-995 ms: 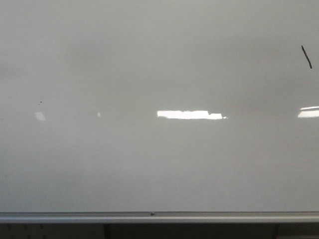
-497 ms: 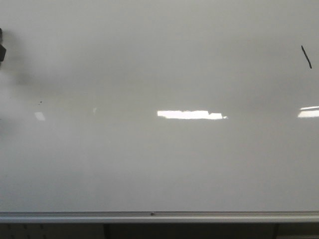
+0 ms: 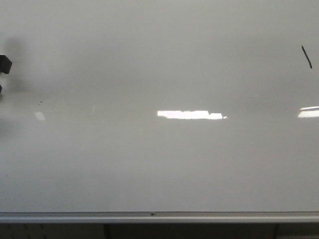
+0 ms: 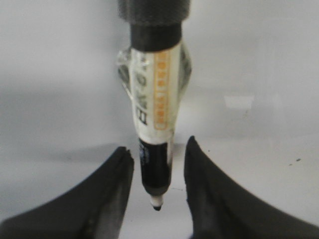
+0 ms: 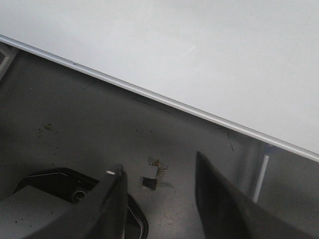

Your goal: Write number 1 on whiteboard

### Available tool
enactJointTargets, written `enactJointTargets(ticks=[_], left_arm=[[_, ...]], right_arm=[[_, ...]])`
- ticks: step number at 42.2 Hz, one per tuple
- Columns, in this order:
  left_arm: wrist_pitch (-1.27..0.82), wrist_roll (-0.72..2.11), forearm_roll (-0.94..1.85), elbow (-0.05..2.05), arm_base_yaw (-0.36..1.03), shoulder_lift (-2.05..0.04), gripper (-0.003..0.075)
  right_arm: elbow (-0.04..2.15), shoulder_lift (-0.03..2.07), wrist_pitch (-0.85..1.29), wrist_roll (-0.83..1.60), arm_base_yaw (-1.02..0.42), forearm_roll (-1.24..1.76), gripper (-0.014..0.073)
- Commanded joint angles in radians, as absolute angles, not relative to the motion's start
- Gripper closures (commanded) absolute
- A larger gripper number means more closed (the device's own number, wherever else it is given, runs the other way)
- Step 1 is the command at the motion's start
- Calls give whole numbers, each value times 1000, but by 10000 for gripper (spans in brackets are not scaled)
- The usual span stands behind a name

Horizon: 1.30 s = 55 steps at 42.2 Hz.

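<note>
The whiteboard (image 3: 159,159) fills the front view, its silver rail (image 3: 159,217) along the near edge. The number 1 (image 3: 306,56) is a short slanted black stroke at the far right. My left gripper (image 3: 3,64) shows only as a dark shape at the left edge. In the left wrist view this gripper (image 4: 158,149) is open. A taped black-tipped marker (image 4: 154,114) runs down between its fingers (image 4: 112,194) without touching either, the tip (image 4: 157,205) close over the board. My right gripper (image 5: 159,174) is open and empty, off the board.
A tiny dark speck (image 3: 40,102) and bright light reflections (image 3: 189,114) mark the board. In the right wrist view the board's rail (image 5: 164,102) crosses above a grey floor (image 5: 75,129), with a thin white leg (image 5: 262,172) and a dark base (image 5: 50,189) close by.
The left gripper has come into the front view at the left edge and its dark shape now reaches slightly further in. The stroke at the right is unchanged.
</note>
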State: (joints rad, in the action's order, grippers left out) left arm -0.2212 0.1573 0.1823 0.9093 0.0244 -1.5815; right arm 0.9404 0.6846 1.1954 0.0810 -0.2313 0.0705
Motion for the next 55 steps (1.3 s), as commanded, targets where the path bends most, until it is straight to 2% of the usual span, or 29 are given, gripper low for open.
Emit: enactJointTargets(ticks=[1, 14, 25, 43, 55], left_arm=[[-182, 155, 193, 939, 31, -1537, 329], [-322, 155, 174, 939, 31, -1382, 325], [-498, 155, 159, 939, 31, -1142, 325], [-689, 155, 177, 840, 31, -683, 334], [-874, 148, 116, 782, 30, -476, 334]], right_arm=[[963, 684, 1146, 85, -225, 64, 239], [963, 674, 1168, 56, -225, 23, 239], [962, 614, 1200, -121, -225, -94, 239], [935, 447, 1187, -86, -225, -106, 239], [860, 393, 1146, -86, -225, -105, 239]])
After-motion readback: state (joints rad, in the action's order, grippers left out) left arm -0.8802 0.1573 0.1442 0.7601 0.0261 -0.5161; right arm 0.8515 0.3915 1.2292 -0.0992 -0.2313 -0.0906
